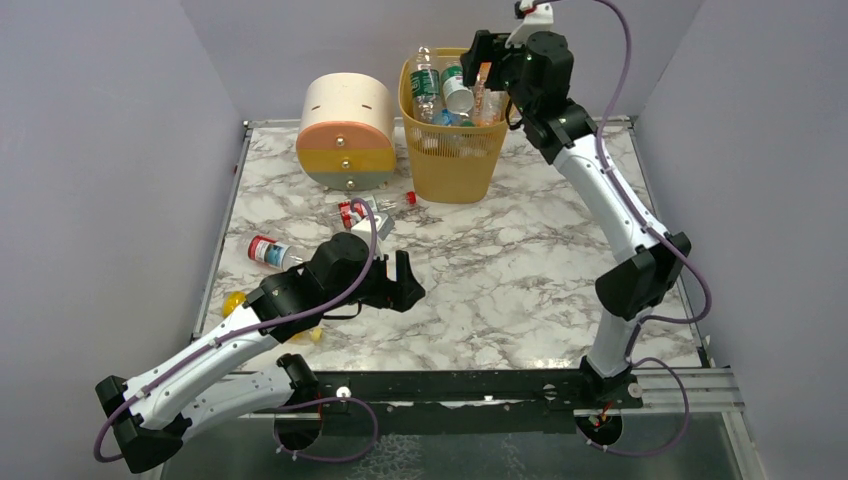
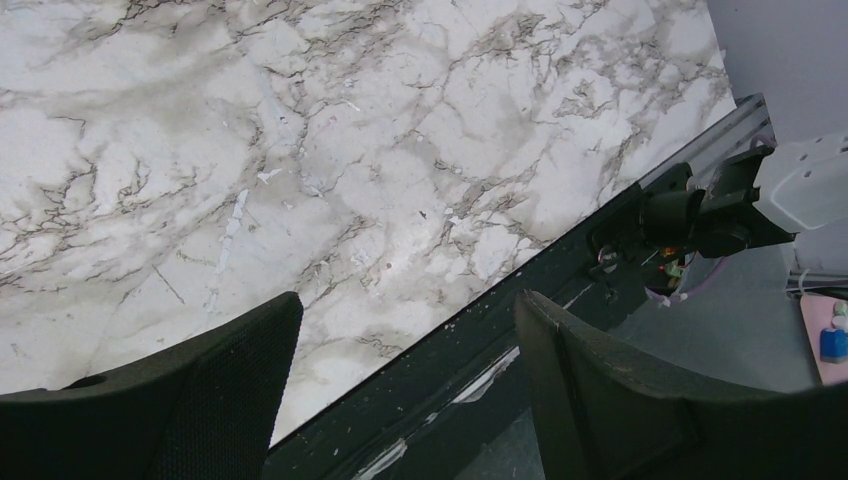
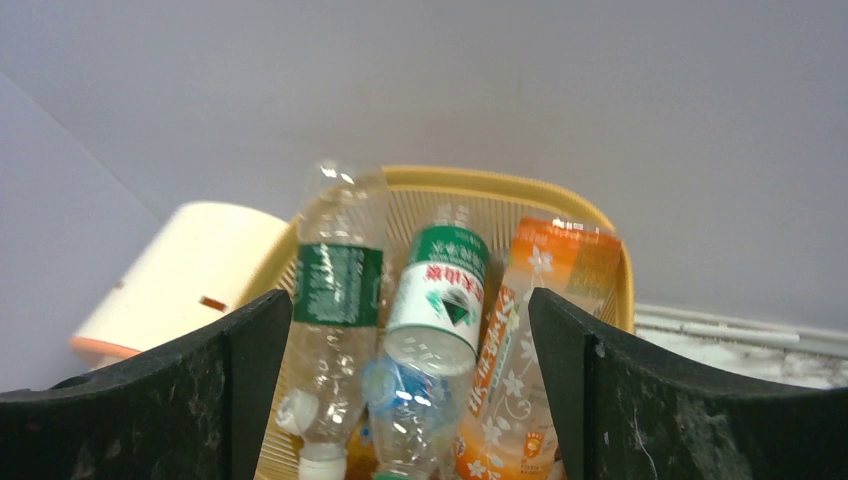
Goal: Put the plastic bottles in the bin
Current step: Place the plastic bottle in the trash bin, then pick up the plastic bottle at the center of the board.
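At the 9 o'clock edge of the table (image 1: 520, 270) an orange-yellow bottle (image 1: 232, 300) lies half hidden under my left arm, with a red-labelled bottle (image 1: 268, 251) just beyond it. My left gripper (image 1: 405, 282) hangs well above bare marble, forearm stretched nearly flat and pointing to 3 o'clock, its jaws spread and empty. A small cluster of bottles (image 1: 356, 213) sits at its 11 o'clock. I judge that is my next pick: swing back, come down with a finger on either side of one bottle, and close across its body, not its cap.

At 12 o'clock, the bin (image 1: 452, 160) stands beside the drawer unit (image 1: 346, 130), already holding several bottles, among them a green-labelled bottle (image 3: 335, 285). My right gripper (image 1: 480, 55) hovers above its rim, arm reaching high, wrist held level, jaws wide apart, holding nothing.
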Robot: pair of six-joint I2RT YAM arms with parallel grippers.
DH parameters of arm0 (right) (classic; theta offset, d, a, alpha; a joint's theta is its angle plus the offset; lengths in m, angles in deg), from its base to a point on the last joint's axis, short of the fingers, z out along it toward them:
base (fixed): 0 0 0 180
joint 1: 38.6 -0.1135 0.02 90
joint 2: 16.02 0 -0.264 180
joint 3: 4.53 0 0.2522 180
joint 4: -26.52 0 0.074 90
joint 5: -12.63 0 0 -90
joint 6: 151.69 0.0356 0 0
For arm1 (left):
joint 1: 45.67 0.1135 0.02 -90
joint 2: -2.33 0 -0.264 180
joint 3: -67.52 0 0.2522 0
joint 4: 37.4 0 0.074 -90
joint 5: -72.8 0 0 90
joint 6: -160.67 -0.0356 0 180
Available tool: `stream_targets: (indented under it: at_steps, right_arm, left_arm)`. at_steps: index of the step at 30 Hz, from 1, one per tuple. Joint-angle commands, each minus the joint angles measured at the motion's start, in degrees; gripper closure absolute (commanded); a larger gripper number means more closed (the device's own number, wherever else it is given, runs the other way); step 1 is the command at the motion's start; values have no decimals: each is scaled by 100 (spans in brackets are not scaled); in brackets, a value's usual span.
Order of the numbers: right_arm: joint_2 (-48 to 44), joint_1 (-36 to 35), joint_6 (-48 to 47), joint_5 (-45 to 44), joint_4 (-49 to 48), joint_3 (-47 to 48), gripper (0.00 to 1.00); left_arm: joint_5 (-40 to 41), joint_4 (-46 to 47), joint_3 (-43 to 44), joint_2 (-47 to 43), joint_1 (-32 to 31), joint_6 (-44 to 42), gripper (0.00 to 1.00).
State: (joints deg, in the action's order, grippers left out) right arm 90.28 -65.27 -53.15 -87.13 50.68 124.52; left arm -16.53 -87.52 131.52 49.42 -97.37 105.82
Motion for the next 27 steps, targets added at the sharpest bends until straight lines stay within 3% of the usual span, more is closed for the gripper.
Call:
stream_targets:
  at_steps: [1, 10, 13, 14, 21, 27]
  right_arm:
    - [-472, -31, 111, 100, 393, 559, 9]
    - [-1605, -31, 746, 535, 1172, -15, 8]
    - [-2107, -31, 1004, 717, 1394, -639, 5]
    - [-2284, -31, 1071, 786, 1441, -891, 1]
    - [-3383, -31, 1684, 1335, 1586, -2792, 0]
    - [-3927, -35, 2082, 1772, 1550, -3784, 0]
  left_arm:
    - [-48, -10, 238, -64, 34, 61, 17]
    - [98, -165, 297, -125, 34, 136, 12]
    - [173, -240, 332, -167, 30, 149, 1]
    - [207, -266, 341, -180, 33, 161, 1]
    - [522, -476, 491, -171, 36, 49, 1]
    - [1564, -573, 820, 319, 44, -914, 1]
